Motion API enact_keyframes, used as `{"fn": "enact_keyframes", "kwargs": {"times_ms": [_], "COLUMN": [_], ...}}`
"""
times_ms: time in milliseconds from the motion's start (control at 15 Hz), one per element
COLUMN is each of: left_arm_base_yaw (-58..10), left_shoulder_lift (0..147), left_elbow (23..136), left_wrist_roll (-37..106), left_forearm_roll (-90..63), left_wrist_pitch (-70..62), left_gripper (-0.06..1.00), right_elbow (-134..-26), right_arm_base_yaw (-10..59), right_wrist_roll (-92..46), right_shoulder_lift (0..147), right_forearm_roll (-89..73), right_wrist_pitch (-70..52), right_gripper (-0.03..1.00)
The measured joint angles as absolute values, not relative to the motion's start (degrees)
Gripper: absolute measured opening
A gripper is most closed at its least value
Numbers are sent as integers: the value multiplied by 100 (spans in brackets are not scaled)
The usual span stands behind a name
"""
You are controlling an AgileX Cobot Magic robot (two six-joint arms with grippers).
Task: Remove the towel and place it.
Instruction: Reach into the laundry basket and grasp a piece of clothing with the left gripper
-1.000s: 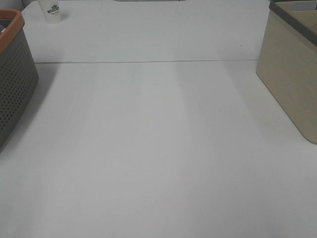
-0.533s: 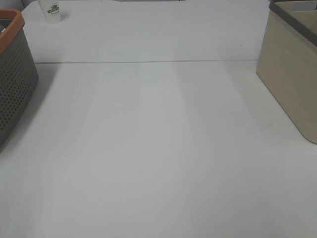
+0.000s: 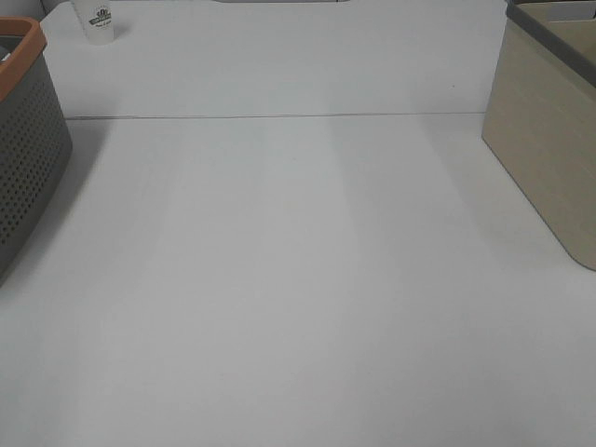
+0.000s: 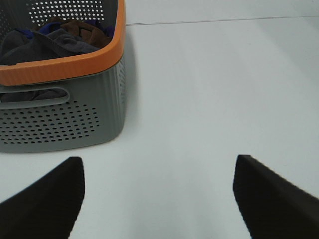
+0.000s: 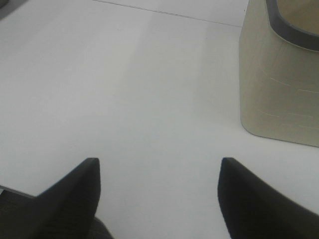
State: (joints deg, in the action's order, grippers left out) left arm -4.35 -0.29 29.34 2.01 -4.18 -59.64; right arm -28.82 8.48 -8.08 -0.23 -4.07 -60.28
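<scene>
A dark charcoal-grey towel (image 4: 47, 42) lies crumpled inside a grey perforated basket with an orange rim (image 4: 75, 67), among brown and blue cloths. The basket stands at the table's left edge in the high view (image 3: 28, 140); its contents are hidden there. My left gripper (image 4: 157, 164) is open and empty, well above the table just in front of the basket. My right gripper (image 5: 158, 164) is open and empty over bare table, near the beige bin. Neither gripper shows in the high view.
A beige bin with a dark rim (image 3: 545, 140) stands at the right edge; it also shows in the right wrist view (image 5: 279, 89). A white paper cup (image 3: 98, 19) stands at the far left back. A seam line (image 3: 279, 116) crosses the white table.
</scene>
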Motion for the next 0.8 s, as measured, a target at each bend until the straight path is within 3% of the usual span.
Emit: {"fn": "enact_keyframes", "kwargs": {"times_ms": [800], "left_arm_base_yaw": [-435], "left_shoulder_lift": [-29], "left_elbow": [2934], "left_wrist_roll": [-212], "left_forearm_roll": [-195], "left_wrist_pitch": [-5964], "left_gripper": [76], "right_elbow": [-2882], "right_arm_base_yaw": [848], "right_wrist_roll": [-808], "right_shoulder_lift": [-23], "right_forearm_roll": [-407], "right_wrist_pitch": [-6028], "right_gripper": [67]}}
